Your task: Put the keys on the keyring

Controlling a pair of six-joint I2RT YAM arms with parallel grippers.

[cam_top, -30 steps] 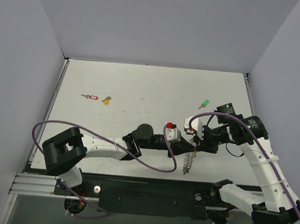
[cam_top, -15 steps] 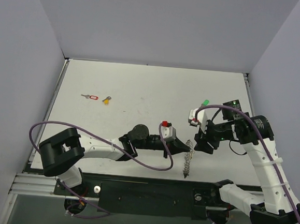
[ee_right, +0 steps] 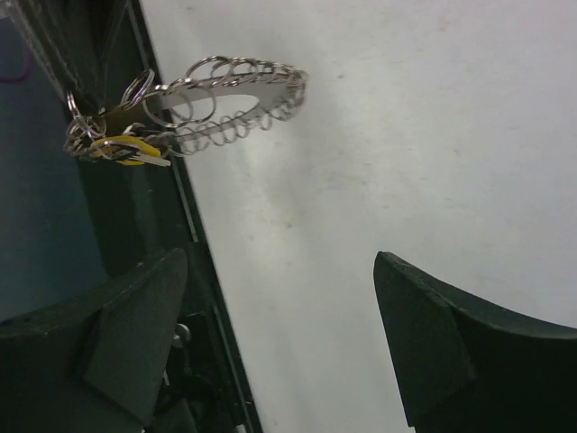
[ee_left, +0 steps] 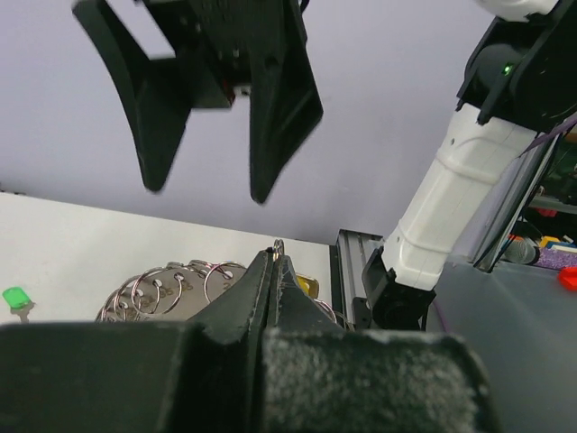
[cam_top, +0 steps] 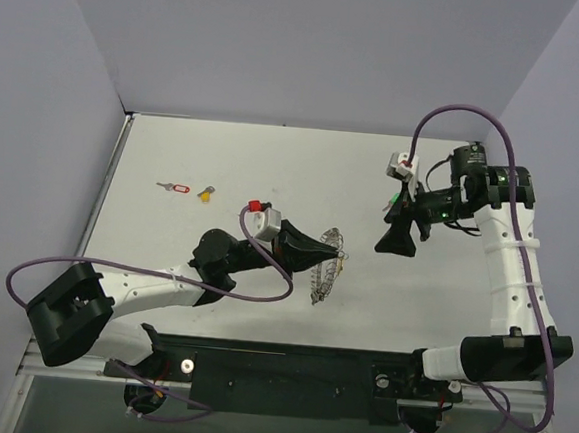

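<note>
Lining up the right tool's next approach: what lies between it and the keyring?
Only bare table lies between the right tool and the keyring, clearest in the top view.

A white, matte rectangular worktop [cam_top: 273, 165] seen from above, its long sides running left to right. Toward 10 o'clock from its middle, a small silver red-tagged key [cam_top: 174, 187] lies flat, blade pointing to 9 o'clock. Just beside it, at its 3 o'clock and not touching it, lies a yellow-headed key [cam_top: 205, 194]. Well apart from that pair, out toward 2 o'clock on the worktop, a green-headed key [ee_left: 13, 298] lies on the surface, seen only small at the picture's edge. A few faint dark specks [cam_top: 239, 216] mark the white surface near the middle.
</note>
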